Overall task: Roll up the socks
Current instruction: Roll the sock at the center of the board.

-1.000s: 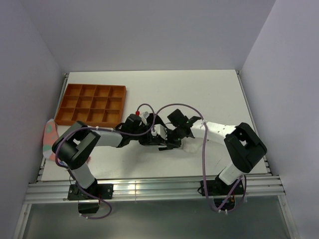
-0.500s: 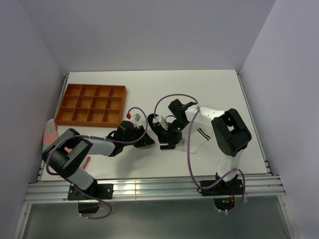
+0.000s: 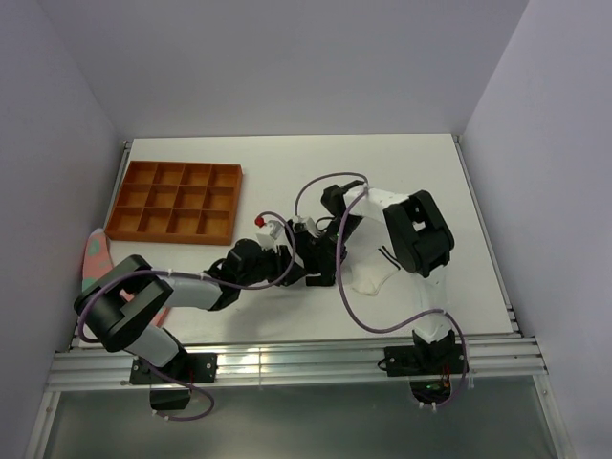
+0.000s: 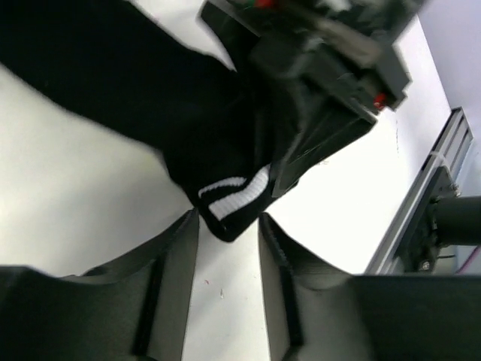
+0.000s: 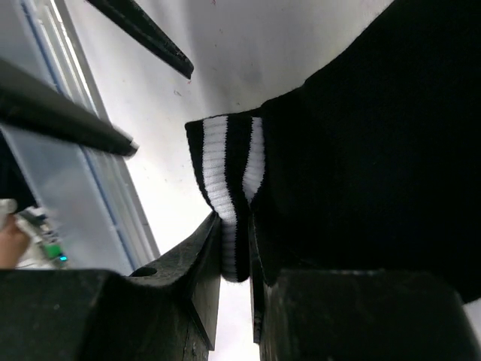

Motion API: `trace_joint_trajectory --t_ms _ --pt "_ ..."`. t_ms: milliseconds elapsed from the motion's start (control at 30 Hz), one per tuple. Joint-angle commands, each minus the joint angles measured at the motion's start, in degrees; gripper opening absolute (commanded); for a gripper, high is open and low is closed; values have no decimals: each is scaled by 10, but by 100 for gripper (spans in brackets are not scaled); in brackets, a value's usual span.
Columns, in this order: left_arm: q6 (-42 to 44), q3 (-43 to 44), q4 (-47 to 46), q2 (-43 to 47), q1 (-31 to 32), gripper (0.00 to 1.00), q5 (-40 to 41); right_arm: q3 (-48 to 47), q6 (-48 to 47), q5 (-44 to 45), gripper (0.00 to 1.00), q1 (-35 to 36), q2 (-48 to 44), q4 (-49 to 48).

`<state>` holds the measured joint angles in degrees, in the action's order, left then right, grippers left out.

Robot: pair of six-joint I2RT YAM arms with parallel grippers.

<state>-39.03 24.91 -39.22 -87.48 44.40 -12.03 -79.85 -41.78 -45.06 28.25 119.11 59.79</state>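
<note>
The black sock (image 4: 113, 83) lies bunched at the table's middle, its white-striped cuff (image 5: 225, 173) turned toward the front. My right gripper (image 5: 234, 226) is shut on that cuff, which is pinched between its fingers. My left gripper (image 4: 228, 219) is open, and the cuff's corner (image 4: 229, 197) just reaches the gap at its tips without being squeezed. In the top view both grippers meet over the black sock, left gripper (image 3: 287, 265) beside right gripper (image 3: 320, 260). The white sock (image 3: 375, 277) lies flat just right of them, partly under the right arm.
An orange compartment tray (image 3: 172, 201) stands at the back left. A pink fabric piece with teal patches (image 3: 94, 260) hangs at the left table edge. The aluminium rail (image 3: 287, 361) runs along the front edge. Purple cables loop over both arms.
My left jaws have widened off the black cuff. The right arm's elbow has swung in toward the left over the white sock, its gripper still on the cuff.
</note>
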Motion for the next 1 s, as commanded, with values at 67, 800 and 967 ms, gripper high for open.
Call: trace_joint_trajectory --t_ms 67,800,967 --pt "89 40 -48 -7 3 48 -29 -35 2 -1 16 -7 35 49" --pt "114 74 -128 -135 2 49 -136 -99 3 -26 16 -27 86 113" --pt "105 66 -144 -149 2 50 -141 -101 6 -27 16 -28 90 118"
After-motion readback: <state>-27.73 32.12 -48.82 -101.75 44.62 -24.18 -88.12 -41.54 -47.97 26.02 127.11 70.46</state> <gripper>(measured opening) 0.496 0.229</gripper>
